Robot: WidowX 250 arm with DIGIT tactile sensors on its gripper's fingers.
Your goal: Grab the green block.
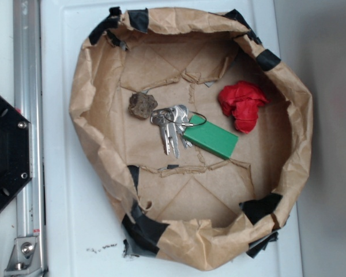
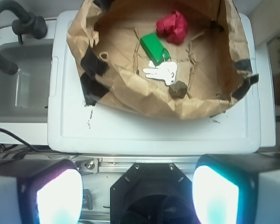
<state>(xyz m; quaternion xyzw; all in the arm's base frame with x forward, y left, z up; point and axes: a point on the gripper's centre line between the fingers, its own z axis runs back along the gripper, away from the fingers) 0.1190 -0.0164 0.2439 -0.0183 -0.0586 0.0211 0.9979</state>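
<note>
Crumpled brown paper, patched with strips of black tape, forms the shallow paper bowl point(image 1: 95, 98) sitting on my white surface point(image 1: 57, 190). Inside it, the green block point(image 1: 212, 137) lies flat near the centre, smooth and rectangular, with a thin wire ring point(image 1: 197, 119) at its 10 o'clock end. Touching that ring are the silver keys point(image 1: 172, 128), shiny metal fanned toward 6 o'clock. At 9 o'clock of the keys sits a small brown stone point(image 1: 142, 105), rough and lumpy. A red wrinkled lump point(image 1: 242, 104) rests at 2 o'clock of the block, apart from it. My claw point(image 2: 137, 196) hangs well back from the bowl, its two pale fingers point(image 2: 59, 196) spread wide, holding nothing. Beside the surface runs a metal rail point(image 1: 27, 86), and the wrist view shows a grey sink point(image 2: 18, 88) with a black faucet point(image 2: 14, 23).
</note>
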